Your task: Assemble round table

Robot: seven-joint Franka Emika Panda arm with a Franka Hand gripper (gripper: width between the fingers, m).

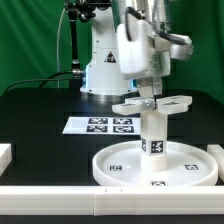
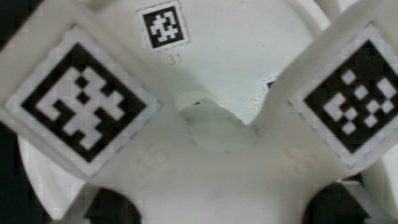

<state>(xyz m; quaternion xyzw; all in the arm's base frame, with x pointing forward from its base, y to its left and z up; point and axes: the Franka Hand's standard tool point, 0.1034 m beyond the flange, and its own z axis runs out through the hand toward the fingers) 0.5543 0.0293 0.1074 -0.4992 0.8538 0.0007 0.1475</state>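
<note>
Black table (image 1: 40,120), white tagged cross base (image 1: 174,101) atop upright leg (image 1: 153,128) on rimmed disc (image 1: 120,168)

Marker board (image 1: 100,125) flat on black table (image 1: 40,115); white rail (image 1: 60,200) along front edge; green backdrop (image 1: 30,40) behind.

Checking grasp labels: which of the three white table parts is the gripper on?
The cross base, atop the upright leg; the disc lies flat below.

White arm (image 1: 104,62) up centre frame, glossy rounded shells, a small dark mark on its bulbous base. Black cable (image 1: 73,45) runs down at upper left. Tool (image 1: 150,95): pale grey block, dark rounded fingertips (image 2: 111,207).
</note>
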